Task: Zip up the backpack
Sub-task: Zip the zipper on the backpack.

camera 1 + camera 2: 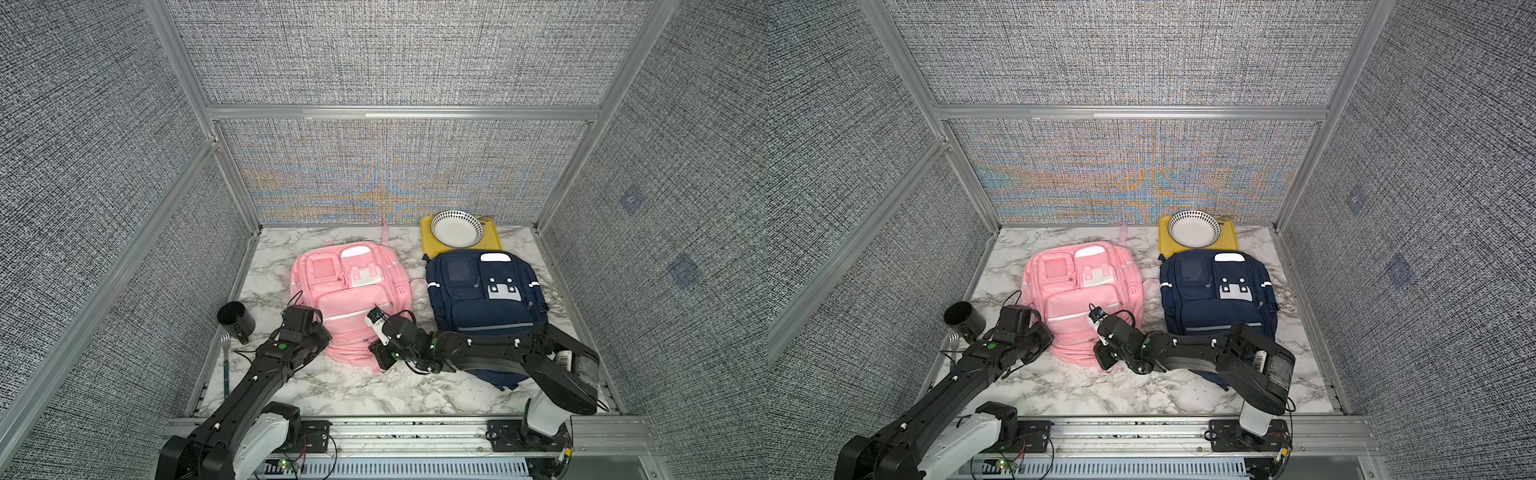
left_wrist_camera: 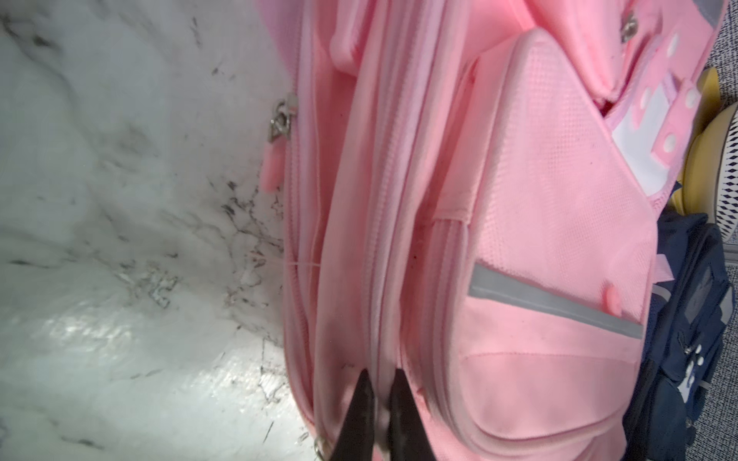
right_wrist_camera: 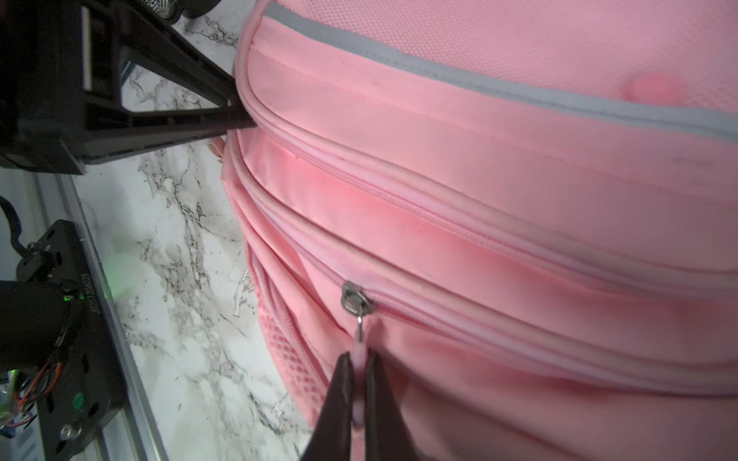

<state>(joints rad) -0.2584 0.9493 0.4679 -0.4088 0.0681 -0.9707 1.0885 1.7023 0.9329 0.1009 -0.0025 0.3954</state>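
The pink backpack [image 1: 353, 291] [image 1: 1084, 291] lies flat on the marble table, left of centre. My left gripper [image 2: 381, 379] is shut on a ridge of pink fabric beside a zipper seam, at the near left edge of the backpack [image 2: 539, 207]. My right gripper [image 3: 358, 355] is shut on the pink pull tab [image 3: 360, 361] that hangs from a metal zipper slider [image 3: 353, 299] at the bag's near edge. The zipper track to one side of the slider looks closed. In the right wrist view the left gripper's fingers [image 3: 215, 119] press on the bag's rim.
A navy backpack [image 1: 486, 295] lies to the right, partly under my right arm. Behind it a yellow tray [image 1: 428, 247] holds a dotted bowl [image 1: 457, 228]. A black cup [image 1: 235, 318] and a fork [image 1: 225, 365] lie at the left. Panel walls enclose three sides of the table.
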